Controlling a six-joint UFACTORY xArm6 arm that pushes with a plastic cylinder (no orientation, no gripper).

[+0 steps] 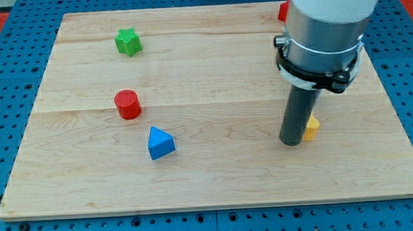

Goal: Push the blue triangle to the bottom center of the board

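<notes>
The blue triangle [160, 143] lies on the wooden board [217, 178], left of centre and towards the view's bottom. My tip [291, 143] rests on the board well to the right of the blue triangle, with a wide gap of bare wood between them. A yellow block [311, 128] sits right against the tip's right side, partly hidden by the rod.
A red cylinder [128, 104] stands just up and left of the blue triangle. A green star-shaped block [127, 42] is near the view's top left. A red block [283, 12] peeks out behind the arm at the top edge. A blue pegboard [0, 105] surrounds the board.
</notes>
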